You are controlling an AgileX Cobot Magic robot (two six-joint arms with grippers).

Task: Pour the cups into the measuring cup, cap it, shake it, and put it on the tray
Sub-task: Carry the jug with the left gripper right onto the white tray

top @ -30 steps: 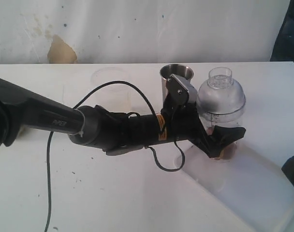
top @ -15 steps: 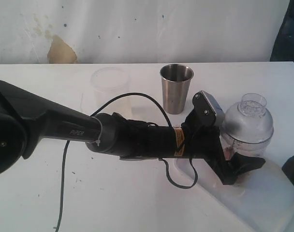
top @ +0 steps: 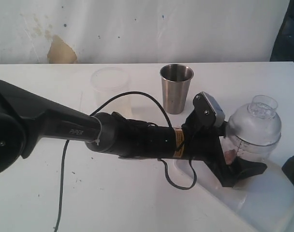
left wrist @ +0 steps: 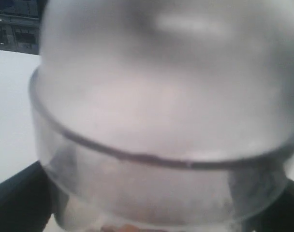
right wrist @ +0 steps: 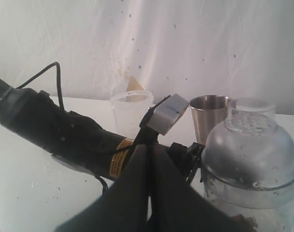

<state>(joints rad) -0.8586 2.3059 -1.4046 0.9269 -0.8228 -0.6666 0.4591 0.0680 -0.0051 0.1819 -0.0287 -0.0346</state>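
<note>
Open table [top: 113, 203] this side of left arm [top: 137, 140]; steel tumbler [top: 176, 89] beyond.

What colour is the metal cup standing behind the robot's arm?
The metal cup is shiny silver-grey, clearest in the exterior view.

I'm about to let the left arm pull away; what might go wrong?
The left gripper flanks the base of the measuring cup; whether it has let go is unclear, so retreating could drag or tip the capped, top-heavy cup. The cup seems to stand near the rim of the tray, where a nudge could tilt it. The steel tumbler stands behind the arm; a wide swing might knock it.
</note>
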